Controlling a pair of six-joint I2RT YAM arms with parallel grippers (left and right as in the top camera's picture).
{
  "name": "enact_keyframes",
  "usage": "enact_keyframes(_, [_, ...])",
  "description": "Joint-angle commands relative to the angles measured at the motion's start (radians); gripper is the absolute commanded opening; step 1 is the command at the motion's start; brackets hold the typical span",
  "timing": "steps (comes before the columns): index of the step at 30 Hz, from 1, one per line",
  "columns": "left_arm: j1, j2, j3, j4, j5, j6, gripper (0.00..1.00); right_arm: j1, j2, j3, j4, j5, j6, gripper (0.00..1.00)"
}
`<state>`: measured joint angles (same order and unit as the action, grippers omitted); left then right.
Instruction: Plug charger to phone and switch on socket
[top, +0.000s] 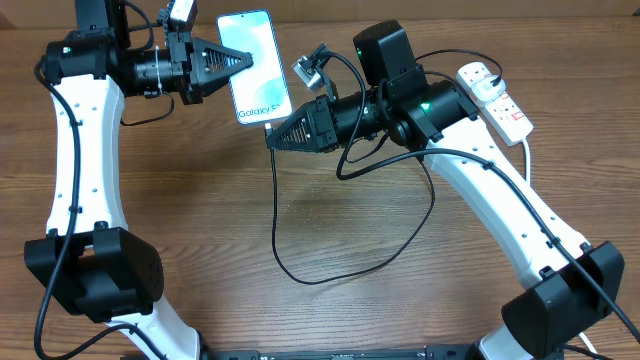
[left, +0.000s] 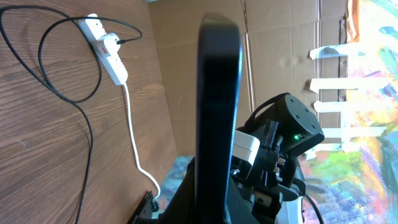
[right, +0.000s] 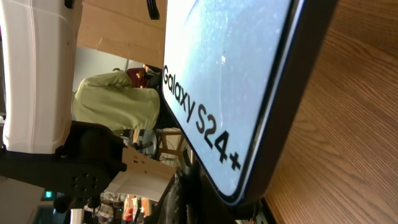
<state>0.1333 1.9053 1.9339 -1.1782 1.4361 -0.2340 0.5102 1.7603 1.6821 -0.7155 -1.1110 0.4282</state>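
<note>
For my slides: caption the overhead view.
Left fingers grip the phone; right fingers hold the charger at its bottom edge.

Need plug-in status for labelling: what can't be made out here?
Tip of the charger and port of the phone: overhead, hidden at the right gripper; right wrist, the phone's bottom edge faces away.
Switch positions on the socket: too small, overhead and left wrist.
Fingers of the left gripper: left wrist, blocked by the phone's dark edge.
</note>
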Motion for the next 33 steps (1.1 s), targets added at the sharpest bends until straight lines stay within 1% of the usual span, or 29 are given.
enact_keyframes(1, [0.003,-0.014,0.019,0.005,0.050,-0.006,0.04,-0.006,-0.034,0.021,0.008,-0.016,-0.009,0.04])
enact_keyframes(18, [0.003,-0.014,0.019,0.004,0.051,-0.006,0.04,-0.006,-0.034,0.021,0.020,-0.016,-0.008,0.04])
enact_keyframes(24, [0.003,-0.014,0.019,0.005,0.086,0.002,0.04,-0.006,-0.034,0.021,0.022,-0.016,-0.008,0.04])
enact_keyframes(33, [0.003,-0.014,0.019,0.005,0.084,0.005,0.04,-0.006,-0.034,0.021,0.031,-0.016,-0.005,0.04])
